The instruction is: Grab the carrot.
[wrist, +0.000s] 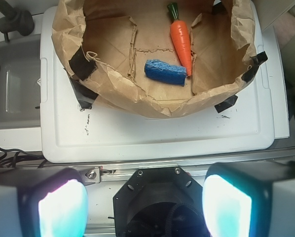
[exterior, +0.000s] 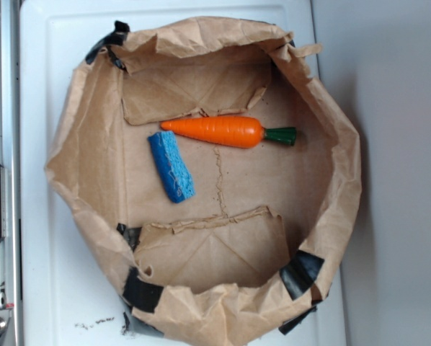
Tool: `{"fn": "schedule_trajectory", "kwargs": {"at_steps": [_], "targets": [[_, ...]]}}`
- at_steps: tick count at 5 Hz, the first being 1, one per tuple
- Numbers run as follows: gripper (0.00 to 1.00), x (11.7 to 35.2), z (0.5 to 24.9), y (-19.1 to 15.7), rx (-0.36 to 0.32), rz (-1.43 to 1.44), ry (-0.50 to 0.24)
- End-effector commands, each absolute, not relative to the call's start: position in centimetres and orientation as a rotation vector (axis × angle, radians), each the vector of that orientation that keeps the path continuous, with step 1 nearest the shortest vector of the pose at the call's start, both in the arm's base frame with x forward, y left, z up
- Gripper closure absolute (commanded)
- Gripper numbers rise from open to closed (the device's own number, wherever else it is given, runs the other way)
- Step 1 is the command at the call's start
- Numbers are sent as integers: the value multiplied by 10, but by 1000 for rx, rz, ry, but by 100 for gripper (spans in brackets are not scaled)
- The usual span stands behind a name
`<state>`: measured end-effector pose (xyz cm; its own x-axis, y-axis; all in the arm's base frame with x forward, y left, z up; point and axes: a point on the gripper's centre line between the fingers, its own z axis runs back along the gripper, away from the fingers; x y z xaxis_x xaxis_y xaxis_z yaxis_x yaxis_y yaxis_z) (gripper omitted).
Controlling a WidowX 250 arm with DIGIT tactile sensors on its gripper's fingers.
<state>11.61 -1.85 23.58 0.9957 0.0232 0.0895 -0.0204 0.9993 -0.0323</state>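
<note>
Pincer (wrist: 145, 207): seen only from the wrist view, its two pale, glowing fingers (wrist: 61, 210) at the bottom corners of the picture, set wide apart with nothing between them.
Arm pose: the wrist camera looks down and forward over the near edge of the white surface (wrist: 152, 133), with the pincer well apart from the bag and not over it; the exterior view does not show the pincer.
Carrot (exterior: 219, 131): lying flat on the floor of the brown paper bag (exterior: 86, 144), orange body tapering to a point, dark green stem at the other end.
Sponge (exterior: 171, 166): blue, rectangular, lying just beside the carrot's pointed end; I cannot tell whether they touch.
Bag: walls rolled down into a low rim, black tape (exterior: 299, 274) at several corners, resting on the white surface.
</note>
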Motion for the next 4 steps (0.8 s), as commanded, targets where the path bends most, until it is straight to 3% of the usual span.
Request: {"fn": "schedule_trajectory", "kwargs": {"at_steps": [1,2,4], "targets": [[0,116,236,-18,-31,22,-90],[0,106,224,-16,-6,76,-97],[0,129,205,-6,28,123,-89]]}}
